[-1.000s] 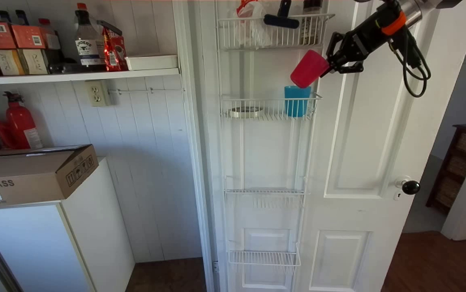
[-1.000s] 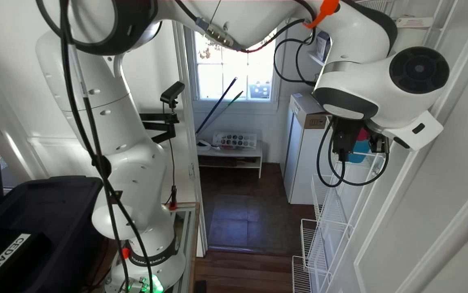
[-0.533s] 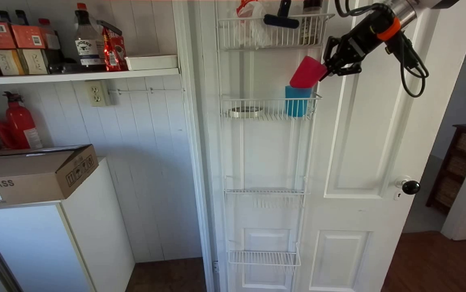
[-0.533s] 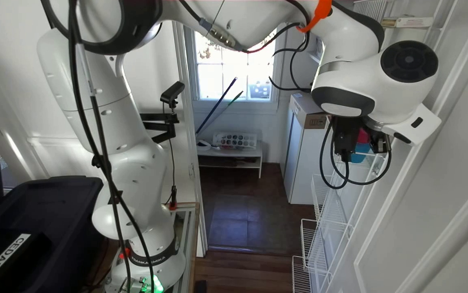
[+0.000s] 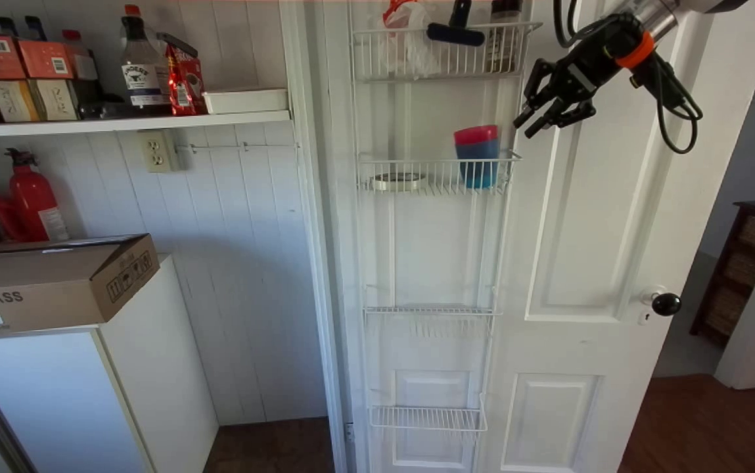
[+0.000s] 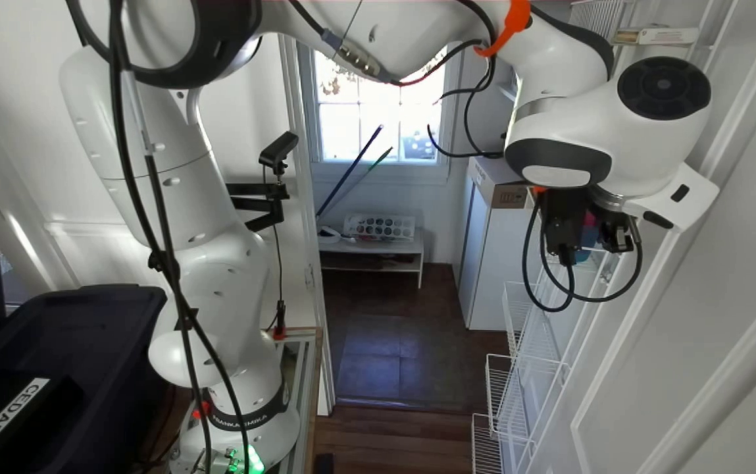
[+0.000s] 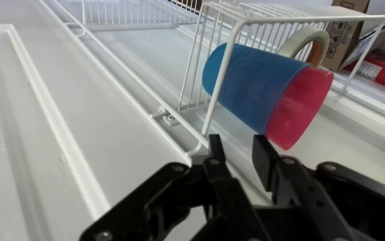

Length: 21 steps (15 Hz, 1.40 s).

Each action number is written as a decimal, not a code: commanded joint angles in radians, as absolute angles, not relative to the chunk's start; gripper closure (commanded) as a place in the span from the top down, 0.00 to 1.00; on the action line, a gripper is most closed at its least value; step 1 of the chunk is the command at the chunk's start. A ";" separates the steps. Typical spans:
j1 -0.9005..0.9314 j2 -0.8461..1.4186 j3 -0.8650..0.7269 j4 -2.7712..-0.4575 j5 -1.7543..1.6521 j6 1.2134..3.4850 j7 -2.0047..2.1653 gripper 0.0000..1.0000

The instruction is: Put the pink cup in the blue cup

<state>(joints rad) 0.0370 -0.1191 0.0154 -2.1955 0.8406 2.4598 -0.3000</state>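
The pink cup [image 5: 476, 135] sits inside the blue cup [image 5: 480, 172], with its pink rim showing above the blue one. Both stand, slightly tilted, at one end of a wire door shelf. In the wrist view the pink cup [image 7: 301, 107] shows its rim and inner wall out of the blue cup [image 7: 251, 83]. My gripper [image 5: 524, 127] is apart from the cups, just beside them in that exterior view. In the wrist view the gripper [image 7: 237, 140] is open, with an empty gap between its fingers. In an exterior view the wrist mostly hides the cups.
A tape roll [image 7: 291, 43] lies on the same shelf, beside the cups. The shelf's white wire rail [image 7: 313, 19] runs round them. A higher wire basket [image 5: 377, 62] holds a plastic bag, a black-handled tool and a jar. The white door [image 5: 577, 217] stands close behind.
The pink cup was held tilted over the blue cup's rim. It has dropped into the blue cup; the gripper has opened and let go. The blue cup now leans slightly.
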 commanded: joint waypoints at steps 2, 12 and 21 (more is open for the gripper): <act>0.044 -0.136 0.012 -2.198 0.854 2.489 -0.282 0.69; -0.006 -0.214 -0.030 -2.207 0.575 2.346 -0.189 1.00; -0.030 -0.355 -0.151 -2.115 0.439 1.900 -0.244 1.00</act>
